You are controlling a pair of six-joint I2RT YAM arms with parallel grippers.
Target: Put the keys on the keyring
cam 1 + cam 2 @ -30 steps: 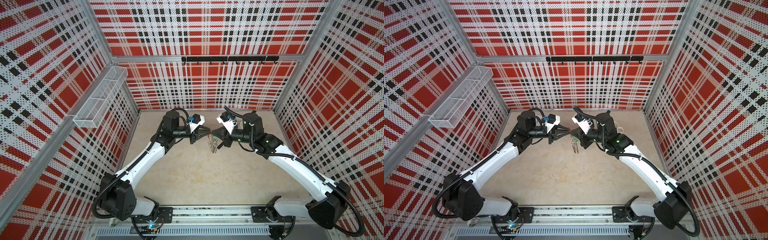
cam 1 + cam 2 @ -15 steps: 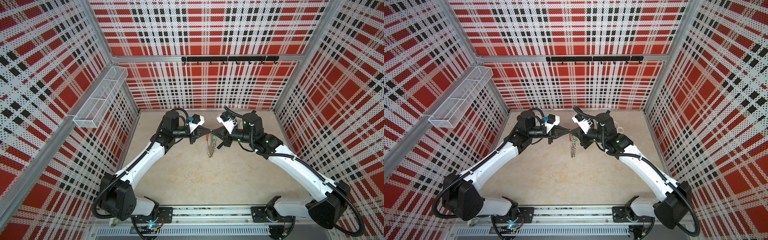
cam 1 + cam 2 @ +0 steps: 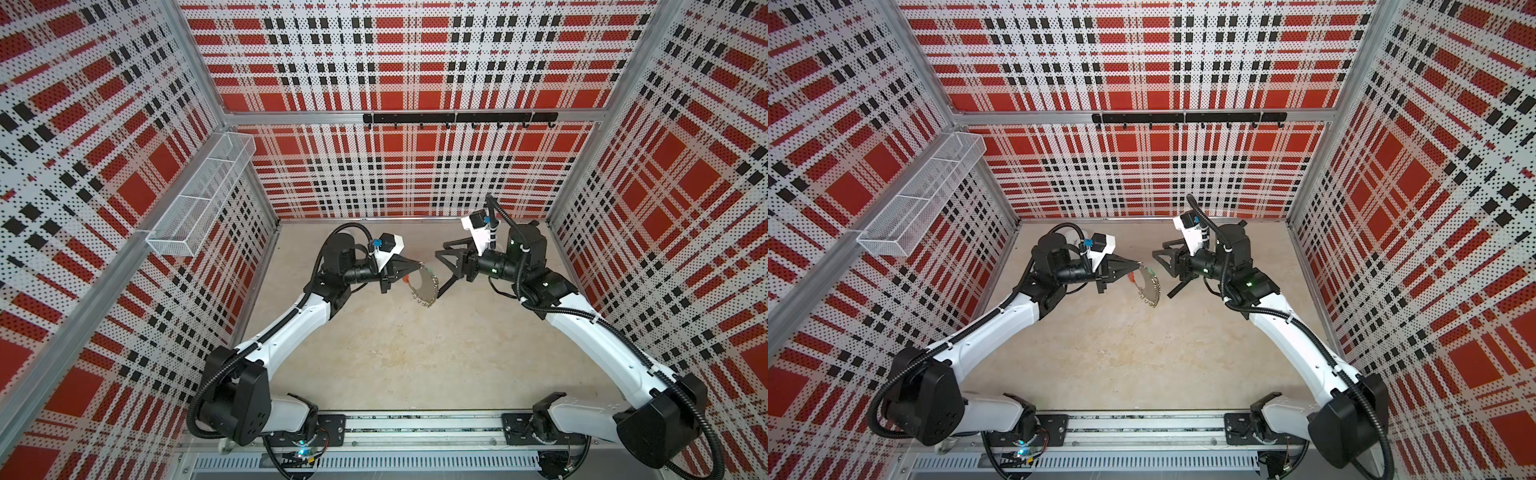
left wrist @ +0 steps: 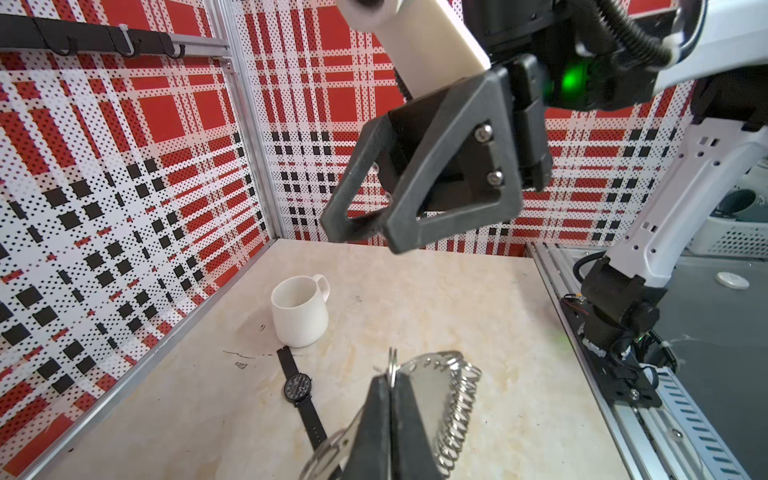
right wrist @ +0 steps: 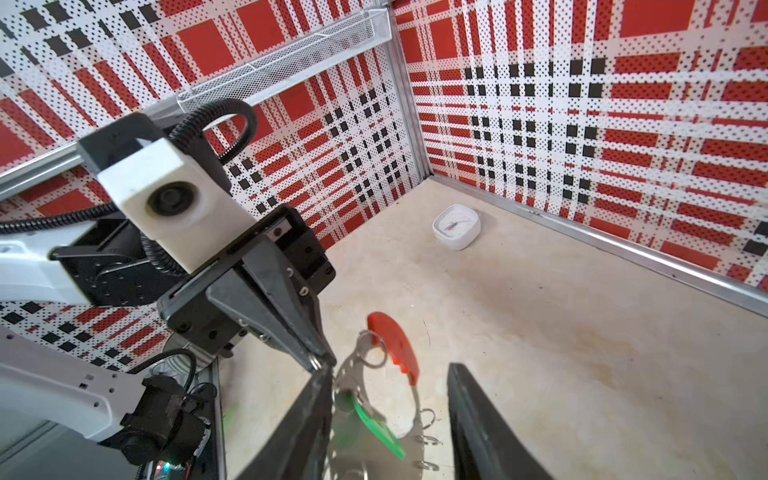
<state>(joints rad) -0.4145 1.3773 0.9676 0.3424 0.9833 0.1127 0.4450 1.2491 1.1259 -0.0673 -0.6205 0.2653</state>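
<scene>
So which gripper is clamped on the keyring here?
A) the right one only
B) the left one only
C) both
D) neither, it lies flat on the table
B: in a top view the left gripper is pinched shut on the rim of the keyring, which hangs from it, while the right gripper stands open and grips nothing.

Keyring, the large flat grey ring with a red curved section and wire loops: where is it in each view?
In a top view: keyring mid-scene, held aloft.
In a top view: keyring mid-scene likewise.
Left wrist: keyring beside the shut left end effector, loops showing.
Right wrist: keyring inside the open right end effector.
Shared landmark: that left end effector, gripping it in every view.
</scene>
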